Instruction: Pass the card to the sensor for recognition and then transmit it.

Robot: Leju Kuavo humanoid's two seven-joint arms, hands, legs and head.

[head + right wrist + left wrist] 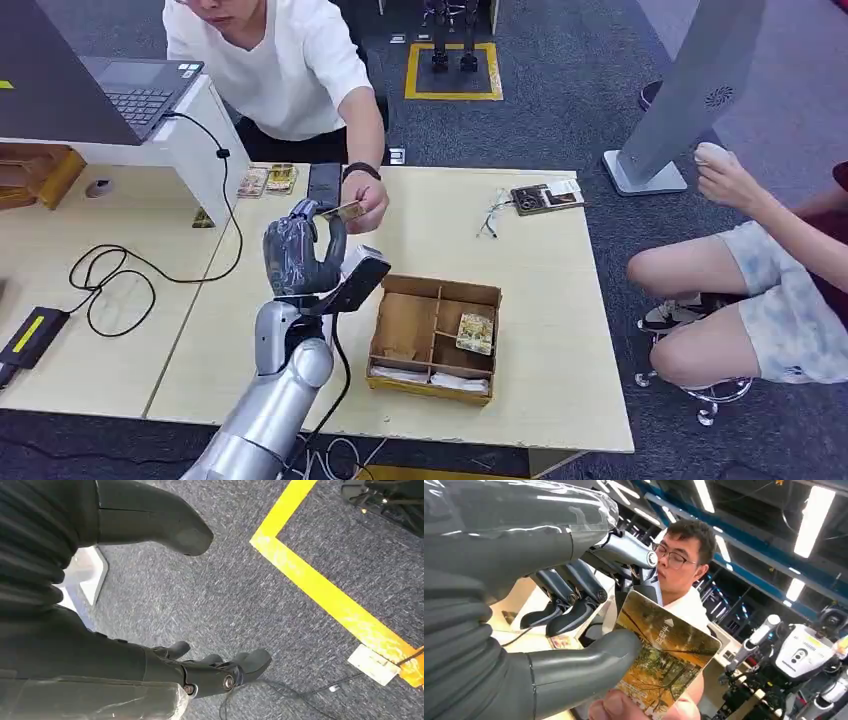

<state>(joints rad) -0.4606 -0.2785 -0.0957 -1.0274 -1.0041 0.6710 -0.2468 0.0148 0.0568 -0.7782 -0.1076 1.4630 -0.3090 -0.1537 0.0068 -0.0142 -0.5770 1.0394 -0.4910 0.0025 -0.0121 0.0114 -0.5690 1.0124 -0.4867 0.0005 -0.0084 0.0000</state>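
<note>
Close in, the left hand point(549, 630) has its thumb pressed on one face of the card point(664, 655), dark fingers point(569, 610) curled behind, pinching it above the desk point(540, 300). Thin, stiff and glossy, it probably slips easily; edges suit gripping. Beyond, a person's hand point(368, 205) grips its far end. Hanging over carpet, the right hand point(200, 670) holds nothing, fingers apart.

Head view bright, even, pretty sharp; soft shadows only, e.g. under cardboard tray point(434, 340) on tabletop point(540, 300). Left wrist view: ceiling light strips point(819, 517) blown out, rafters dark, glare streaks on plastic wrap point(574, 500) over wrist cover, close parts a bit soft. Right wrist view: carpet point(250, 595) evenly lit, robot hand point(210, 672) dark, underexposed.
</note>
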